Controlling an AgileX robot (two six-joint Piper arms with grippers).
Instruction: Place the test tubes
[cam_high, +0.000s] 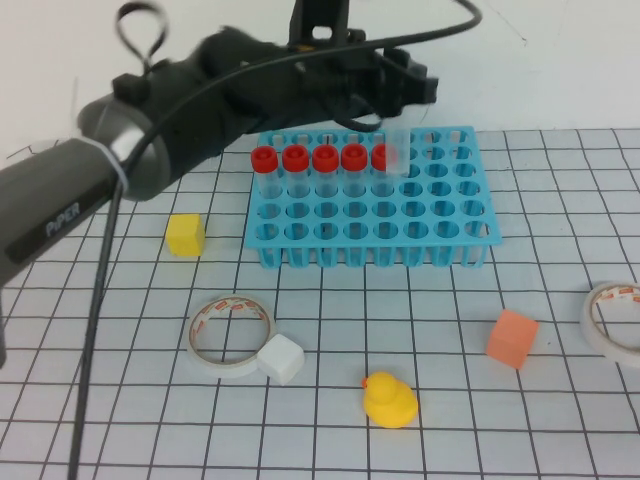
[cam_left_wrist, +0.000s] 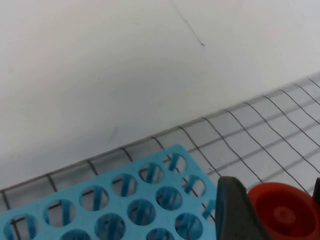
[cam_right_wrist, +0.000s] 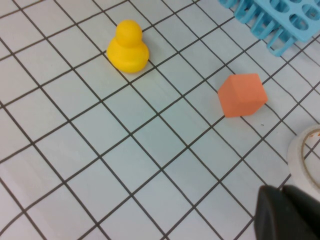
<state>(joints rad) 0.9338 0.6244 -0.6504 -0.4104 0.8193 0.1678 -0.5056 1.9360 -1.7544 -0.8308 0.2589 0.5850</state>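
Left tool (cam_high: 398, 115) tight on red-capped clear tube (cam_high: 398, 150) over holed blue rack (cam_high: 440, 215); right tool (cam_right_wrist: 287, 215), pressed together, near tape ring (cam_right_wrist: 305, 155).

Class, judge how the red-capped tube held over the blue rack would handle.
The test tube, gripped by the left end effector above the rack, looks smooth and clear: probably slippery, possibly fragile. Tall and narrow, it would likely tip outside a hole. The right end effector, shut, hovers near a tape roll.
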